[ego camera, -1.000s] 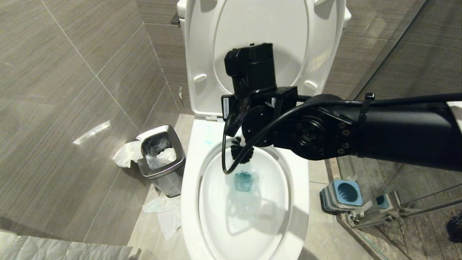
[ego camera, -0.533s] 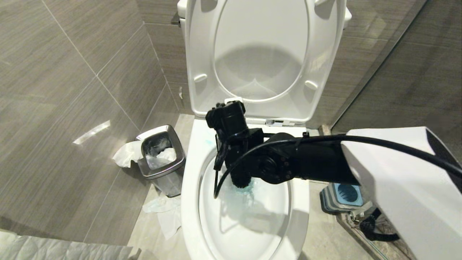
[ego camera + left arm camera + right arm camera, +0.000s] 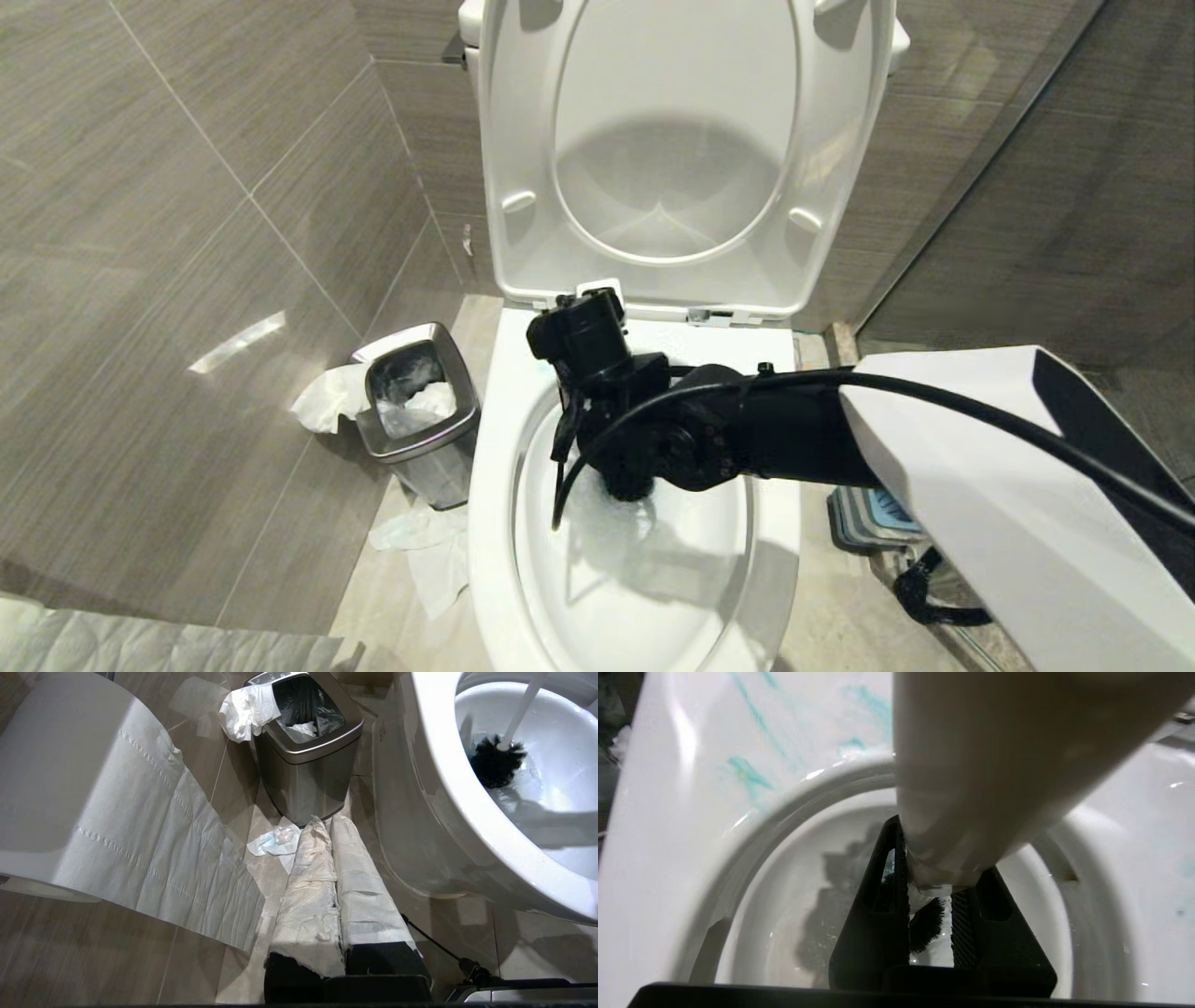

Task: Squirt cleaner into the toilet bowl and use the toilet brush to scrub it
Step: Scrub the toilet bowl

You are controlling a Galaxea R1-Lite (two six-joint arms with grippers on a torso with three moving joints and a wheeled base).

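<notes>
Toilet brush (image 3: 507,742), slim white plastic handle with dark bristle head, sits inside the white glossy ceramic toilet bowl (image 3: 490,485), head down in the water at the bowl's back half. Right tool (image 3: 930,891) is clamped on the brush handle, reaching over the bowl's rear rim below the raised seat. Teal-blue cleaner smears (image 3: 747,772) streak the bowl's rim. Left tool (image 3: 334,868), paper-wrapped fingers pressed together, hangs beside the bowl, pointing at the small steel waste bin (image 3: 306,760) next to it.
</notes>
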